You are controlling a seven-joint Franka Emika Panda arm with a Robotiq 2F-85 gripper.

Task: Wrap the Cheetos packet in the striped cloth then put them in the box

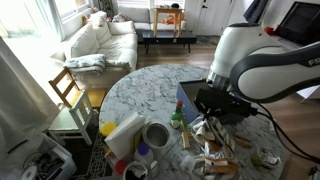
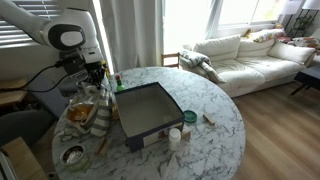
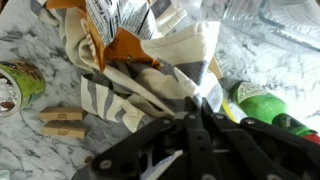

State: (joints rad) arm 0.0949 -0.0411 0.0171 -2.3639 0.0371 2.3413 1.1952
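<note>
The gripper [image 3: 200,112] comes in from the bottom of the wrist view, its black fingers [image 3: 180,140] drawn together to a narrow point. They seem to be pinching a bunched fold of the striped cloth [image 3: 150,75], though the tips themselves are blurred and half buried in the fabric.

The cloth lies crumpled on the marble table [image 3: 40,50], grey and cream bands running every way. The orange Cheetos packet [image 3: 122,47] sits in its upper folds, only partly covered; its top is cut off by the frame, but printed lettering shows on its white label. A green bottle [image 3: 262,100] lies just beside the cloth on the right, its red cap showing beyond the gripper body. 2 wooden blocks [image 3: 62,122] rest near the cloth's left edge, and a round green-topped tin [image 3: 10,90] is clipped by the frame.

In an exterior view the bulky white arm [image 1: 265,65] blocks a small part of the table, and the gripper [image 1: 215,112] hangs low over the cloth bundle [image 1: 215,150]. The box [image 1: 187,95] shows partly hidden behind the gripper.

In an exterior view the box [image 2: 148,108] is plain: a shallow dark-sided tray in the middle of the table [image 2: 215,140], open and apart from the cloth [image 2: 88,115], which lies by the table's edge under the gripper [image 2: 92,82]. The packet [image 2: 77,113] is a small orange patch there.
</note>
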